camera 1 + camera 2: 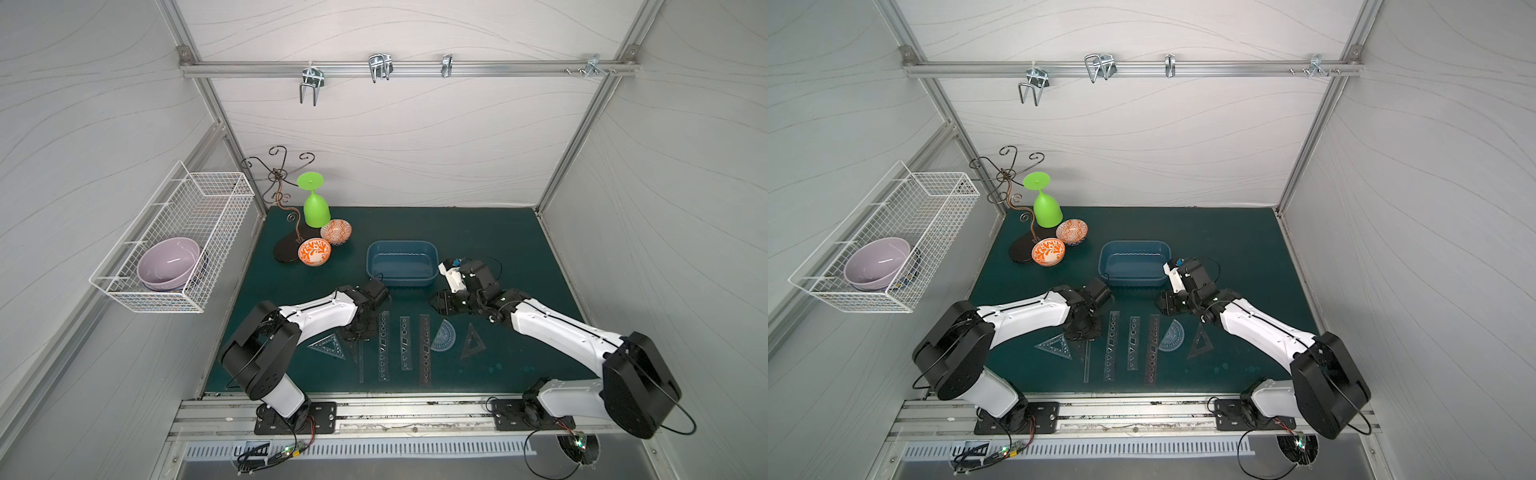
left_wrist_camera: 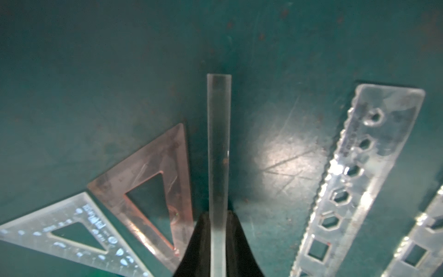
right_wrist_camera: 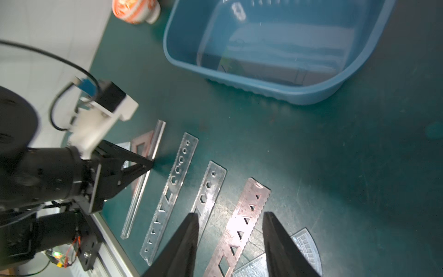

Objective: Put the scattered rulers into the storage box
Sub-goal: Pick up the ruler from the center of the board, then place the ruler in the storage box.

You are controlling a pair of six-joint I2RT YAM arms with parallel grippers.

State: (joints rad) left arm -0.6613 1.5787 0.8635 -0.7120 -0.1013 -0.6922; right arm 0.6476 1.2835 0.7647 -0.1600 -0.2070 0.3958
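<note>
Left wrist view puts the left gripper (image 2: 217,217) with its jaws pressed together on a narrow clear strip (image 2: 218,144). The pinch sits partway along the strip, toward its far end. Whether the strip has left the green mat (image 1: 498,249) I cannot tell.

Just left of the strip lie a clear set square (image 2: 96,219) and a smoky set square (image 2: 167,148), which touch or overlap at a corner. To its right the row goes on with a long clear stencil ruler (image 2: 388,144), a shorter clear stencil ruler (image 3: 219,182) and a smoky stencil ruler (image 3: 243,203). Then come a protractor (image 1: 444,336) and, at the right end, a dark set square (image 1: 466,344). All of them lie flat near the front edge.

The right gripper (image 3: 231,214) hangs with its jaws spread to either side of the smoky stencil ruler and holds nothing.

The storage box (image 1: 401,284) stands beyond the row, at mid-mat. Glare hides whether anything clear already lies in it.

These pieces look light, stiff and slick. They are so thin that a flat one gives the jaws almost nothing to bite. The best hold is probably across the narrow width, edge to edge, close enough to the middle that a long strip does not droop or swing. The set squares would be taken by one bar of the frame through the cut-out. The plastic could skate on the mat or slip out of a light pinch. The longest strips will likely have to go in along the box's long side.
</note>
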